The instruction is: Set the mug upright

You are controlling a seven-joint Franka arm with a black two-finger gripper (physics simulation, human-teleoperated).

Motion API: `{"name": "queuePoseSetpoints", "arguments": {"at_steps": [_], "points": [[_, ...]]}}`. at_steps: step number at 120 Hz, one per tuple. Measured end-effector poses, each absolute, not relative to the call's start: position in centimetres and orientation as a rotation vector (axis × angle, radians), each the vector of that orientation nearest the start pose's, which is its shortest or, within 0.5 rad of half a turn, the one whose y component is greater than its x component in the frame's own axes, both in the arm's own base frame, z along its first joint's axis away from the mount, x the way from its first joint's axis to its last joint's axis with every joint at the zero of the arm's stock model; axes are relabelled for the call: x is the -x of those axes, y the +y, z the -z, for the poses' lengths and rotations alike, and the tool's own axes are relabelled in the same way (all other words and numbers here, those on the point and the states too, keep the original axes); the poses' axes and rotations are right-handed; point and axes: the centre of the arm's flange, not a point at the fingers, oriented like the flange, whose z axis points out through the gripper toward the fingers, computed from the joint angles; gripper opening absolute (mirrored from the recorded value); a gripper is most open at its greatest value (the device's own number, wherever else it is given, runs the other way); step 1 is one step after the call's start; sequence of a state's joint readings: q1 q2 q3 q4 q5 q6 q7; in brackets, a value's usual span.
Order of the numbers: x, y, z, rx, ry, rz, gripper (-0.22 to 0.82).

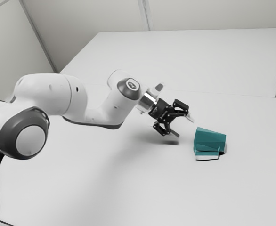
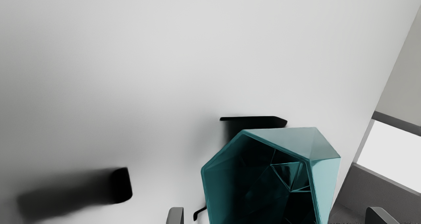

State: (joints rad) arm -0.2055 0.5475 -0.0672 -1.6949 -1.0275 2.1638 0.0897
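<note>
Exterior view: jaws wide open, clear of mug (image 1: pixel 210 140)

From my station I see a pale, smooth table (image 1: pixel 241 197) with soft grey shadows across it. On it, toward the exterior view's right, the teal mug (image 1: pixel 209 140) lies tipped on its side.

The mug (image 1: pixel 209 140) looks hard and shiny, like plastic or glazed clay, with smooth, flat sides. Its inside has a glossy glint too. The table (image 1: pixel 128 188) looks smooth and matt. The arm (image 1: pixel 48 92) looks like smooth plastic with a soft shine. Near its end, a band (image 1: pixel 148 101) looks like shiny metal. The fingers (image 1: pixel 174 133) look smooth and hard, with a dull finish.
</note>
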Motion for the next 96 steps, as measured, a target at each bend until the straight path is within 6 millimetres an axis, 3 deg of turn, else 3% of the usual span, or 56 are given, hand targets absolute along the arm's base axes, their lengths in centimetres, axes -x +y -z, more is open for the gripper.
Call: {"name": "queuePoseSetpoints", "arguments": {"at_steps": [24, 84, 88, 96], "points": [[-64.1, -23.4, -28.8, -2.235, 0.341, 0.203, 0.60], [-65.7, -27.6, -26.7, -2.182, 0.343, 0.192, 0.60], [-65.7, -27.6, -26.7, -2.181, 0.345, 0.189, 0.57], [-65.8, -27.6, -26.7, -2.182, 0.353, 0.189, 0.39]]}}
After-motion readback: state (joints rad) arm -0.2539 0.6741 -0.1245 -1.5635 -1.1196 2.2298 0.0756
